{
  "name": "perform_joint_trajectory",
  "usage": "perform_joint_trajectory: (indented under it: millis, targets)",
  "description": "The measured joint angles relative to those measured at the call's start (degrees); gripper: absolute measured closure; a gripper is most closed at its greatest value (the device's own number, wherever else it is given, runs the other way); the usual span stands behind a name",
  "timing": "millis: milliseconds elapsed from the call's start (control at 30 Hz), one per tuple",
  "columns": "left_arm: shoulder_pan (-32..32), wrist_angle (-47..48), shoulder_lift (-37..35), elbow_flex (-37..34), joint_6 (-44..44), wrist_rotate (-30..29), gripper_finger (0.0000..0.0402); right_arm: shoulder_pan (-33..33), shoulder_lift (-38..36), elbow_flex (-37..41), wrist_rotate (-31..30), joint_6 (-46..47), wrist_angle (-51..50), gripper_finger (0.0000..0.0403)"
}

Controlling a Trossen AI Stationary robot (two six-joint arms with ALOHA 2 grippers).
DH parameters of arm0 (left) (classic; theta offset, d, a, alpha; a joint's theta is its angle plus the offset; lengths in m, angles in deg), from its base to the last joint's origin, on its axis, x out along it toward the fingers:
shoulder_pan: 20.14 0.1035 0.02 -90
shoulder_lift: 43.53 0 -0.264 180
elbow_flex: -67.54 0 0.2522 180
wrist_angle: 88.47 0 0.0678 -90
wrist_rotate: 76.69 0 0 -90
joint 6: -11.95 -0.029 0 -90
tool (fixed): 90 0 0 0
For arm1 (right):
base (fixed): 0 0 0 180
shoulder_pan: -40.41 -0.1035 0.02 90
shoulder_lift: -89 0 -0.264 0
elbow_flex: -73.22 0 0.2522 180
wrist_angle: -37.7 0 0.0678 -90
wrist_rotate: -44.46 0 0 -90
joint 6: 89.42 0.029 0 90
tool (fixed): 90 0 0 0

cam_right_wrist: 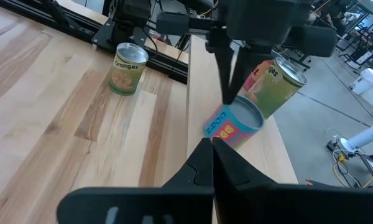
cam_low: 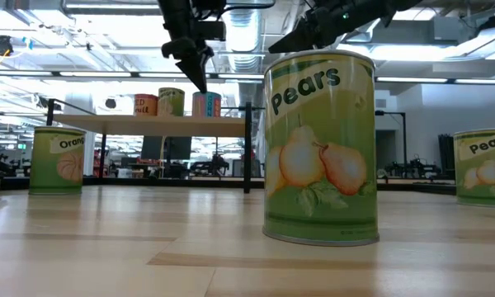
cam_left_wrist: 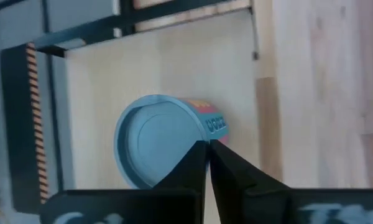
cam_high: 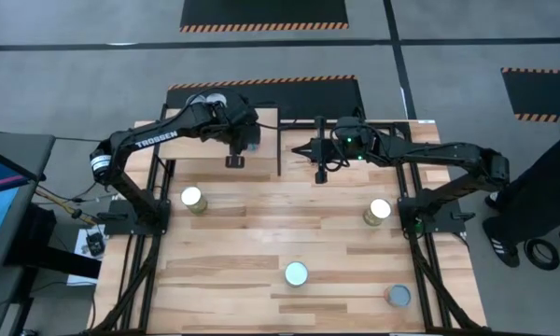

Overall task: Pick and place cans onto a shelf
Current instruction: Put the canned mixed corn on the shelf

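Pears can point(cam_low: 320, 147) on table; three cans point(cam_low: 171, 102) on shelf point(cam_low: 148, 124).

My left gripper point(cam_high: 235, 161) hangs near the far edge of the bench, left of centre, fingers pressed together and empty. My right gripper point(cam_high: 323, 175) reaches in from the right toward the far edge's middle, fingers apparently closed too, holding nothing.

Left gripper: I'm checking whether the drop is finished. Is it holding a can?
No. The left gripper has its fingers pressed together with nothing between them, above the blue can standing on the shelf.
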Motion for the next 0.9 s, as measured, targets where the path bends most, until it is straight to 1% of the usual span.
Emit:
perform_joint_trajectory:
  millis: [133, 333, 600, 900]
  targets:
    - [1.07, -1.81, 0.00, 0.00, -0.81, -2.09, 0.0400, 0.00, 0.00, 0.00, 0.00, 0.00, 0.00, 0.0394]
    - [5.63, -3.02, 0.00, 0.00, 1.79, -2.57, 0.0401, 0.00, 0.00, 0.00, 0.02, 0.00, -0.01, 0.0394]
    - [10.42, -7.95, 0.00, 0.00, 2.96, -2.54, 0.0401, 0.00, 0.00, 0.00, 0.02, 0.00, 0.00, 0.0394]
    - [12.33, -6.45, 0.00, 0.00, 3.85, -2.28, 0.0401, 0.00, 0.00, 0.00, 0.04, -0.24, 0.00, 0.0394]
